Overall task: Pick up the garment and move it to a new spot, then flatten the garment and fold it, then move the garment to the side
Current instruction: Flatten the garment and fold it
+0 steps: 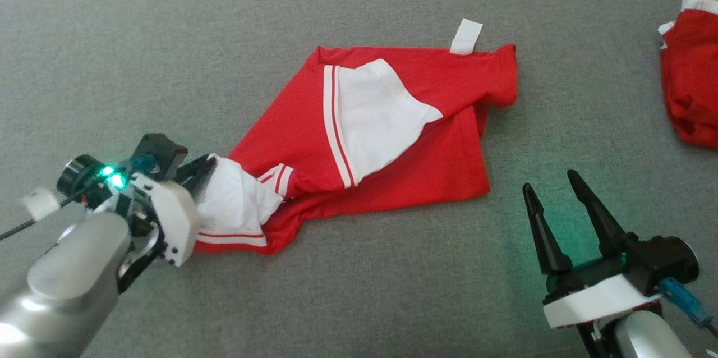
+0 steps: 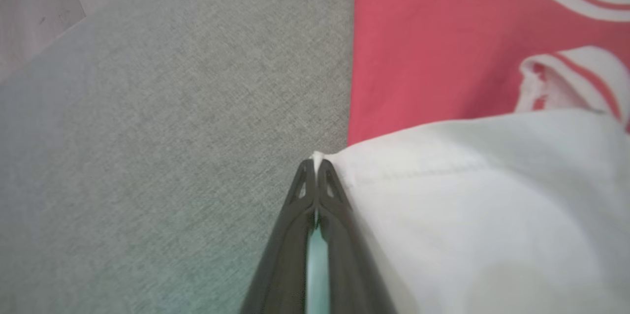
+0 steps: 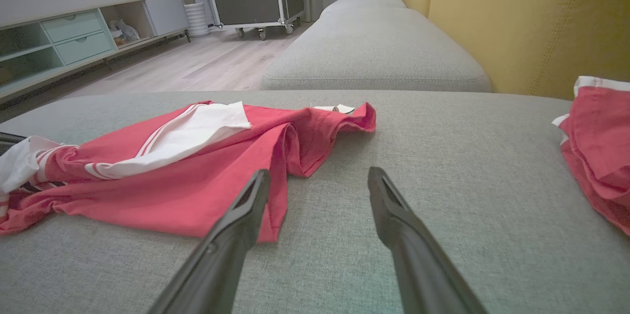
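The garment [image 1: 404,150] is a red shirt with white panels and red-striped trim, lying crumpled on the grey cushion [image 1: 359,290]. My left gripper [image 1: 205,170] is at the garment's lower-left end, shut on the edge of its white part. In the left wrist view the two dark fingertips [image 2: 326,176] meet with a nub of white cloth [image 2: 316,156] pinched between them. My right gripper [image 1: 552,187] stands open over bare cushion just right of the garment's lower right corner, its fingers [image 3: 246,205] apart with nothing between them. The garment [image 3: 197,176] lies to their left.
A second red and white garment [image 1: 693,77] lies at the cushion's right edge. A white tag [image 1: 466,36] sticks out from the shirt's far edge. Beyond are a yellow backrest [image 3: 517,18], another grey cushion [image 3: 374,53], wooden floor [image 3: 197,63] and a low cabinet [image 3: 74,33].
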Robot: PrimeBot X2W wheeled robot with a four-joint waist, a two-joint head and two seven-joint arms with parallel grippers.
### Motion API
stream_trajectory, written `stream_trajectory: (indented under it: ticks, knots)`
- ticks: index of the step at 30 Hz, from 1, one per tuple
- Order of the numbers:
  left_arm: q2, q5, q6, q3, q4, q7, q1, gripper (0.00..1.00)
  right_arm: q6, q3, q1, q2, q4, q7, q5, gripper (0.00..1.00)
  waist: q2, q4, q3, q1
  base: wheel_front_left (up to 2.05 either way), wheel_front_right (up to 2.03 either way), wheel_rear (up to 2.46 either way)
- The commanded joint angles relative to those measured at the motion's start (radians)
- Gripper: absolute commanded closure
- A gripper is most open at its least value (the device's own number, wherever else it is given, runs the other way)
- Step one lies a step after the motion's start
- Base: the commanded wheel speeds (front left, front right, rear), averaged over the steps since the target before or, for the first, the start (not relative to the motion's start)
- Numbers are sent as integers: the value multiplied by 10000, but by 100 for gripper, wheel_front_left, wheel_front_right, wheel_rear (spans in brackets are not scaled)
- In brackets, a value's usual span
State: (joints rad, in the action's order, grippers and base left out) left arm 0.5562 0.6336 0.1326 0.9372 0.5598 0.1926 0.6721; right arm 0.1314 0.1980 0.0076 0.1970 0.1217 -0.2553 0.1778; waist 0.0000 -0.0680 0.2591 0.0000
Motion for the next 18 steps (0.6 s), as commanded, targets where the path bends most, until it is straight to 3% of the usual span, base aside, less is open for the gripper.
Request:
stream_trajectory:
  ticks: [1,4,11,18]
  knots:
    - [661,-92,-20,-312,-111,-303,530,100,-7,117,-205,74,-222,-65,106,0,0,37,-76,0,0,0,0]
    - [770,-412,-110,-413,-127,-1236,870,100,-7,157,-76,94,75,-65,158,0,0,149,-259,0,0,0,0]
    - [724,-847,-779,-1043,-415,-3342,1579,100,-7,754,18,273,960,-65,402,0,0,559,-770,0,0,0,0]
    - [734,-840,-906,-1286,-1041,-3856,1908,100,-7,1426,-228,462,1965,-65,504,0,0,1017,-1094,0,0,0,0]
